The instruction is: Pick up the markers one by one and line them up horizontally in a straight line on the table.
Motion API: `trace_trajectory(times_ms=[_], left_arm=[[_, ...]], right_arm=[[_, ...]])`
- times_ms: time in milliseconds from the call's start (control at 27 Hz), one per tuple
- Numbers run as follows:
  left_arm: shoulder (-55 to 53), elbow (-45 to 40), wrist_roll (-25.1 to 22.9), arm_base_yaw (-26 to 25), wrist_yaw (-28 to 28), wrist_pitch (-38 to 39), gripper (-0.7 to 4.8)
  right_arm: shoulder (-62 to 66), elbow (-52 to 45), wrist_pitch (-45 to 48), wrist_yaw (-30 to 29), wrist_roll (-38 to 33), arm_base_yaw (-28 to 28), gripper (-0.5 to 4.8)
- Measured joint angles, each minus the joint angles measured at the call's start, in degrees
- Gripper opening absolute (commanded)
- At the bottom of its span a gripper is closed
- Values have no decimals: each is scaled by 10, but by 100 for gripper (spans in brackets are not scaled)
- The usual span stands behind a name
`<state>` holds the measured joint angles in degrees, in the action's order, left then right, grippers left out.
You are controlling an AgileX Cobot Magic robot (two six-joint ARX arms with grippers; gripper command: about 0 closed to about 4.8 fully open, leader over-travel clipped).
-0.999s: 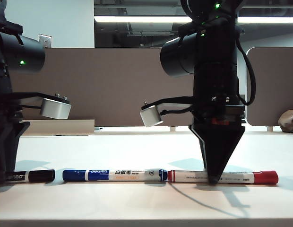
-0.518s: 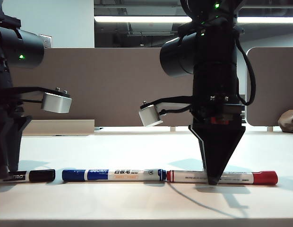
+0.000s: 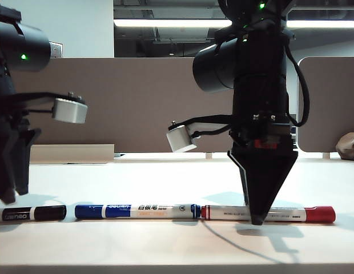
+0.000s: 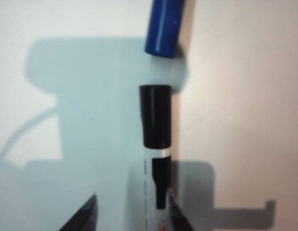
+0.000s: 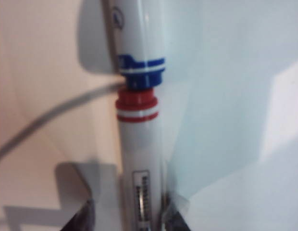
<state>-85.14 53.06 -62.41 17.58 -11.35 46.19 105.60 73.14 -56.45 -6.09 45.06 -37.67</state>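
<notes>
Three markers lie end to end in one row on the white table (image 3: 165,245): the black-capped one (image 3: 29,213) at the left, the blue one (image 3: 137,211) in the middle, the red one (image 3: 268,214) at the right. My left gripper (image 3: 8,195) hangs open just above the black marker (image 4: 156,118), whose barrel lies between the fingers (image 4: 85,215) without being gripped. My right gripper (image 3: 257,218) points straight down over the red marker (image 5: 139,159). Its jaws are open around the barrel, with a gap on one side. The blue marker's tail (image 5: 139,48) butts against the red one.
Grey-brown divider panels (image 3: 137,103) stand behind the table. A low beige ledge (image 3: 68,153) sits at the back left and a tan lump (image 3: 349,145) at the far right. The table's front edge (image 3: 177,266) runs close below the row.
My left gripper has lifted off the black marker and opened wider, uncovering more of its barrel. My right gripper stayed in place over the red marker. The markers have not moved.
</notes>
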Motion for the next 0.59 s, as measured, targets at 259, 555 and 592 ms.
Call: trace_trajectory(times_ms=[259, 555, 592], left_arm=[[20, 0, 5, 0, 0, -1, 181], [104, -1, 41, 0, -8, 2, -2], [125, -2, 52, 0, -6, 2, -6]], right_arm=[[-23, -1, 5, 3, 0, 1, 222], [-71, -2, -21, 3, -11, 1, 11], [-85, -2, -21, 3, -12, 1, -5]])
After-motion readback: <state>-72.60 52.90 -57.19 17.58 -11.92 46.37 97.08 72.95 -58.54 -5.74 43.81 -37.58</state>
